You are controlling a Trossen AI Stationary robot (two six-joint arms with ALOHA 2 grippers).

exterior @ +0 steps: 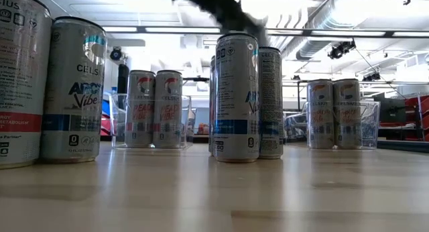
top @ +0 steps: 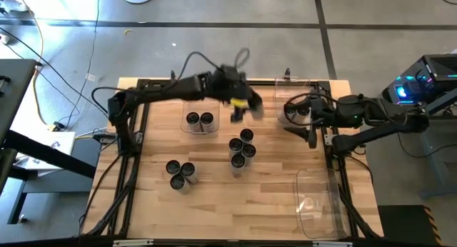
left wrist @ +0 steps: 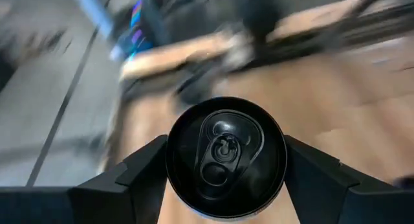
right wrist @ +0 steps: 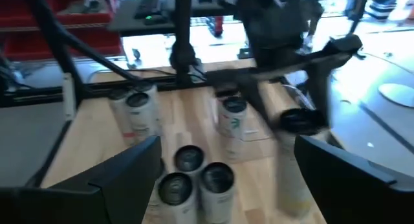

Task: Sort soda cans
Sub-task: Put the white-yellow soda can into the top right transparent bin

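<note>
Starting at my left side, my left gripper (left wrist: 223, 169) is clamped on a soda can (left wrist: 225, 156), one finger on each side of it, and I look straight down on its dark top, so its long axis runs upright, in line with my wrist. From above, that arm reaches over the far middle of the table (top: 214, 204), lifted just beyond the middle cluster of cans (top: 241, 150), with the left bin (top: 200, 122) holding two cans on one side and the right bin (top: 293, 104) on the other. I judge the carried can lies between the two bins. My right gripper (top: 312, 124) waits by the right bin, fingers spread wide and empty.
</note>
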